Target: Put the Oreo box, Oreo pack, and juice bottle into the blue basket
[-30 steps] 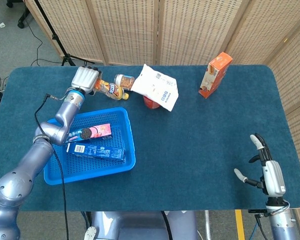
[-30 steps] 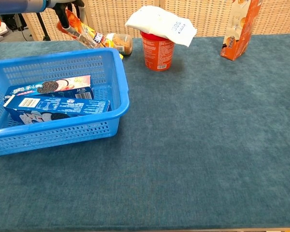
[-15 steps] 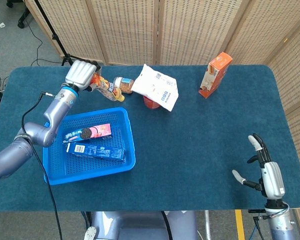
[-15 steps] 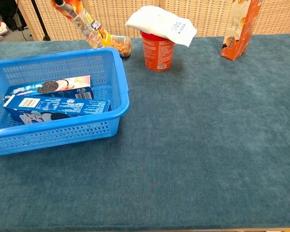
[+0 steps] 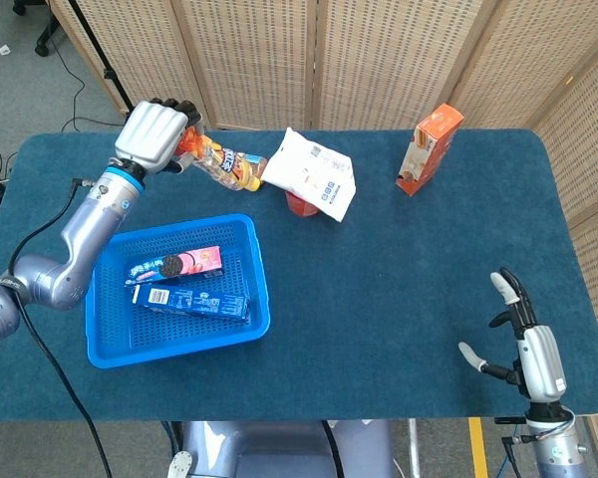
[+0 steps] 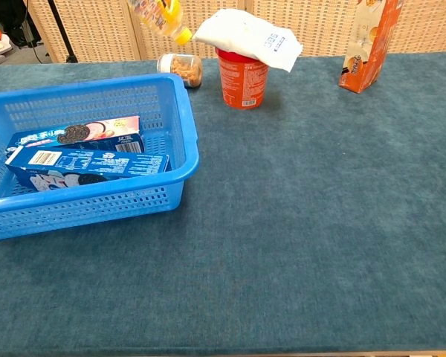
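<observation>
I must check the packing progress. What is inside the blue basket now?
The basket holds the Oreo pack and, beside it, the Oreo box. The mesh floor around them is largely bare.

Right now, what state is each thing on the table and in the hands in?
juice bottle: lifted, tilted, gripped by left hand
Oreo box: lying in blue basket
Oreo pack: lying in the basket
right hand: empty, fingers apart
red cup: upright, white bag on top
orange carton: standing
</observation>
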Motion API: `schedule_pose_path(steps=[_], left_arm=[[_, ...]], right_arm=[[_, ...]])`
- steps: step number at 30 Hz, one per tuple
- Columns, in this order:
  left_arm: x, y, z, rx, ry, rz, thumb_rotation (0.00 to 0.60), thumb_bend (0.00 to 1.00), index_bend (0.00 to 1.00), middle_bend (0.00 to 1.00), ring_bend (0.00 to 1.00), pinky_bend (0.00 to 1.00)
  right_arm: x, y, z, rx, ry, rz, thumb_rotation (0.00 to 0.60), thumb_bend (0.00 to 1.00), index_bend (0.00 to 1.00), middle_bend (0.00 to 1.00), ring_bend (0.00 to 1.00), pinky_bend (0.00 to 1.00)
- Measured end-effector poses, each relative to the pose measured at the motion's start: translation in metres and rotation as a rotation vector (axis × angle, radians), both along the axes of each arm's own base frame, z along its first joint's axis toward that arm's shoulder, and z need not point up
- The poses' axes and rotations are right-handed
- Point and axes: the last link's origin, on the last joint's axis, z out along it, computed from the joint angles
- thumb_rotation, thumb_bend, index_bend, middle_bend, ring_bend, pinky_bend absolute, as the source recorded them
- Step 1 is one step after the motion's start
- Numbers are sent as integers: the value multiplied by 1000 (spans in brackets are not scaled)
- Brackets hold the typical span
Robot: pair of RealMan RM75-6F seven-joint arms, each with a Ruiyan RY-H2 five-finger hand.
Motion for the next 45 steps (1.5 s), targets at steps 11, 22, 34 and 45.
schedule_pose_path(steps=[11, 22, 34, 45], left_arm=[[30, -55, 10, -94, -43, -74, 600, 348, 684, 351, 333, 362], [13, -97, 35, -147, -49, -29, 600, 335, 684, 350, 334, 363], [-23, -140, 56, -237, -31, 64, 600, 243, 421, 56, 96, 242], [-54, -166, 66, -302, 9, 132, 600, 220, 316, 0, 30, 166]], right_arm=[[4, 4, 0, -2, 6, 15, 600, 245, 0, 0, 0, 464], [7, 5, -4, 2, 25, 20, 600, 243, 0, 0, 0, 464], [15, 10, -10, -5, 62, 50, 600, 246, 0, 0, 0, 464], [20, 12, -10, -20, 75, 62, 600, 245, 0, 0, 0, 464]])
